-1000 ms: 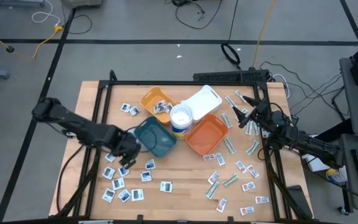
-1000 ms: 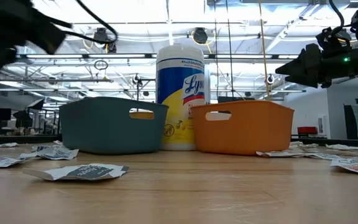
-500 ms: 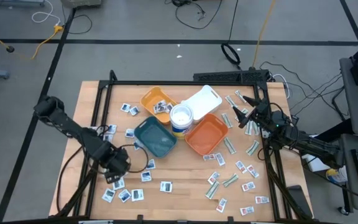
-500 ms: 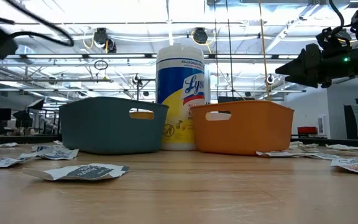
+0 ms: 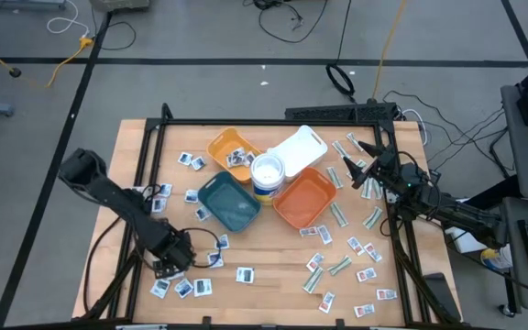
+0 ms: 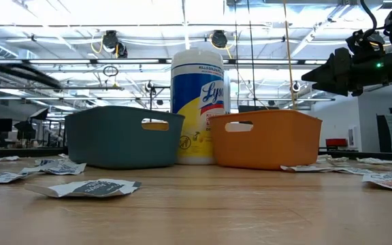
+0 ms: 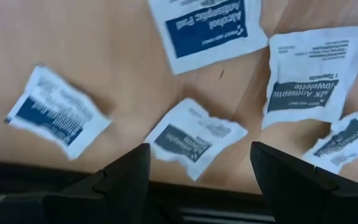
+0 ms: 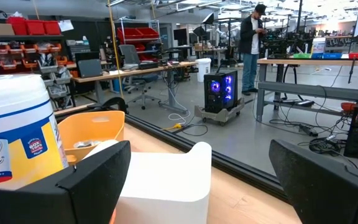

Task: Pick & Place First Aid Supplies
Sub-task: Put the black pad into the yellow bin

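my left gripper [image 5: 174,263] hangs spread wide and empty over the white packets [image 7: 194,138] scattered at the table's [image 5: 273,266] near-left corner. my right gripper [image 5: 363,174] waits fully apart, holding nothing, above the green-white strips [image 5: 340,215] beside the orange tray [image 5: 302,198].

Colours on the wooden table

The packets [image 7: 194,138] are white with dark blue printed blocks. One tray [image 5: 230,203] is teal, one [image 5: 304,199] is orange, one [image 5: 232,150] is yellow, one [image 5: 299,148] is white. The wipes tub [image 6: 197,105] is white with a blue and yellow label.
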Controlling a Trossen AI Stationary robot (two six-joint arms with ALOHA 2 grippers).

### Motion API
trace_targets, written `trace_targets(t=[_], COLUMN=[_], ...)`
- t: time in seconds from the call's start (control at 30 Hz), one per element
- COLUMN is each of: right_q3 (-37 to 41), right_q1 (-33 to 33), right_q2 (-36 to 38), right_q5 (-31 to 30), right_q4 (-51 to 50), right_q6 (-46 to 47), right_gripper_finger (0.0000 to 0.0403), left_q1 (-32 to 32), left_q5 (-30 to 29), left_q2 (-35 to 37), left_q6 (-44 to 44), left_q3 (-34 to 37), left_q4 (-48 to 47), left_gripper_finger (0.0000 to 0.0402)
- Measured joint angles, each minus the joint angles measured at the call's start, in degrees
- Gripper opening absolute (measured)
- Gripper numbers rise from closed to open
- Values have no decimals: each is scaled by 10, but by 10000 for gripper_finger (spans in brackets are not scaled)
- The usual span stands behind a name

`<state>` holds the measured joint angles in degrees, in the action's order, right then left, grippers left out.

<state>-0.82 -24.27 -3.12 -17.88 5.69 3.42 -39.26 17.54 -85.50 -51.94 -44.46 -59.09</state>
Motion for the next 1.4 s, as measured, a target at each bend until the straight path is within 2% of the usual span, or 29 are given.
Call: trace_targets(t=[0.17, 0.33, 0.43, 0.57, 0.87, 1.03, 1.4], right_q3=[0, 0, 0, 0, 0, 0, 0], right_q1=[0, 0, 0, 0, 0, 0, 0], right_q2=[0, 0, 0, 0, 0, 0, 0], right_q5=[0, 0, 0, 0, 0, 0, 0], right_q4=[0, 0, 0, 0, 0, 0, 0], right_q6=[0, 0, 0, 0, 0, 0, 0], right_gripper_finger=[377, 377, 377, 377, 377, 377, 377], left_q1=[-9, -10, -11, -11, -10, 7, 86], left_q5=[10, 18, 20, 24, 26, 36, 8], left_q2=[-34, -58, -59, -59, -60, -38, 94], left_q6=[5, 12, 27, 26, -5, -23, -62], left_q3=[19, 27, 28, 29, 30, 31, -3], left_q4=[42, 42, 48, 56, 53, 56, 38], left_gripper_finger=[282, 281, 261, 196, 15, 12, 6])
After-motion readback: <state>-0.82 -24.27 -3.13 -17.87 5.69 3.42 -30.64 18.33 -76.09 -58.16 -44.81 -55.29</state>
